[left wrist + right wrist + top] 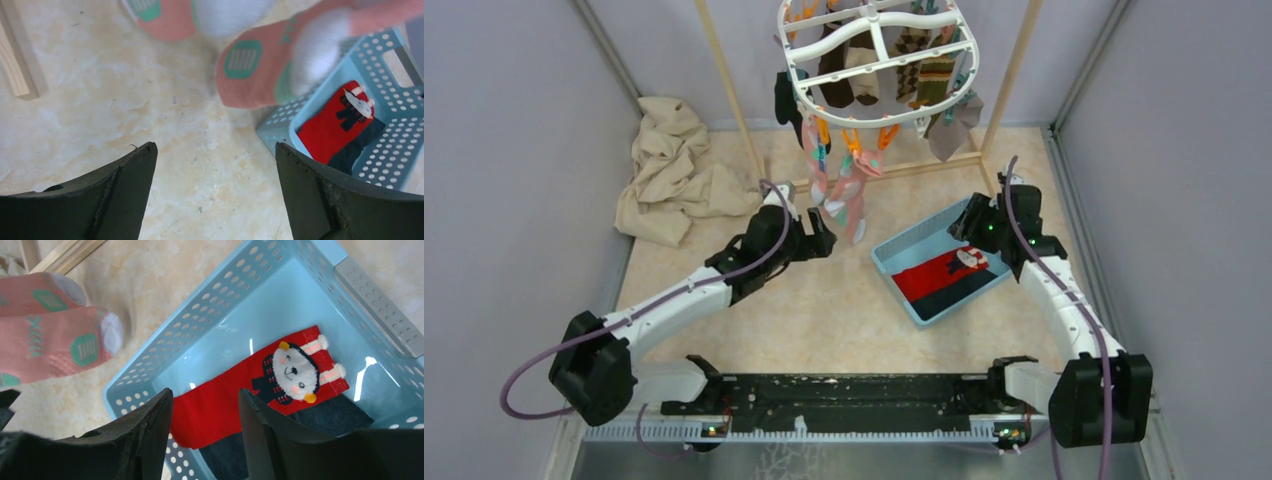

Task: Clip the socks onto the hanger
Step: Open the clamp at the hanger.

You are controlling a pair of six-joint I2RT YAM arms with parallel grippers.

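Note:
A red sock (936, 274) with a white bear patch lies on a dark navy sock (959, 290) in a light blue perforated basket (894, 256). Both show in the right wrist view, red (225, 407) over navy (330, 415), and in the left wrist view (332, 130). The white oval hanger (879, 55) with orange and teal pegs hangs at the back. My right gripper (972, 222) is open and empty, hovering above the basket's far end; its jaws frame the red sock's toe end (206, 405). My left gripper (822, 240) is open and empty over the bare floor (215, 150), left of the basket.
Pink-teal patterned socks (849, 200) dangle from the hanger between my grippers, also in the left wrist view (260, 70). Brown argyle socks (924, 70) hang behind. A wooden pole rack (734, 100) holds the hanger. A beige cloth heap (674, 170) lies far left. Grey walls enclose the floor.

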